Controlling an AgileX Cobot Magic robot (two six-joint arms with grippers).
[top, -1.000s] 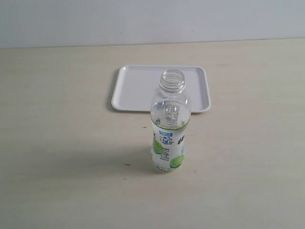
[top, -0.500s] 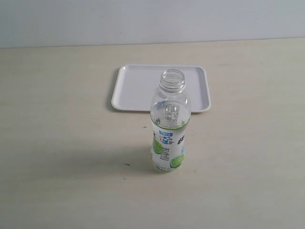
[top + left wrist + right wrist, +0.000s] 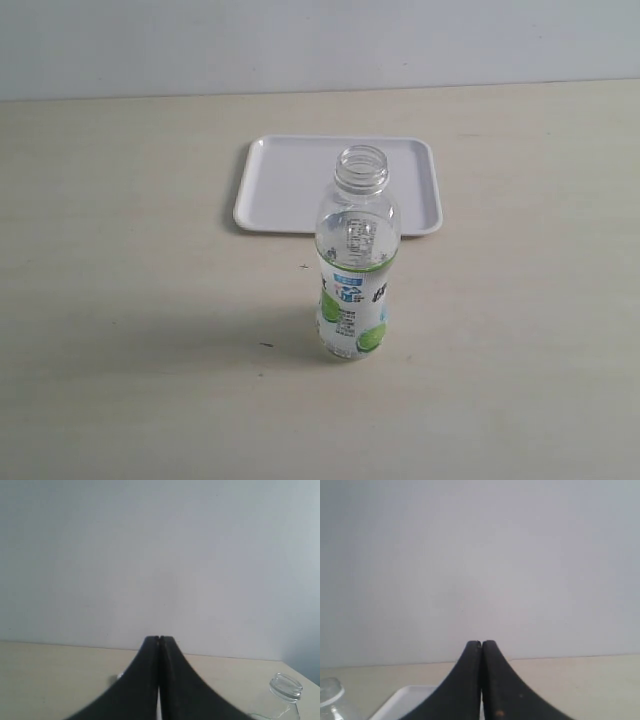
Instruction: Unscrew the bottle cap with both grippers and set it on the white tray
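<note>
Clear plastic bottle (image 3: 353, 270), label print illegible, near white rectangular tray (image 3: 290, 190); only wrist views show left gripper (image 3: 159, 639), right gripper (image 3: 481, 642) pinched together, empty-handed.

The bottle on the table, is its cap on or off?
Off. The bottle stands upright with its threaded neck bare; no cap shows in any view.

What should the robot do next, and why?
Probably it should pause and look for the bottle cap before reaching. The bottle stands upright with its threaded neck open, and no cap shows on it, on the white tray or anywhere else in these views. The left tool and right tool are both shut and hold nothing.
</note>
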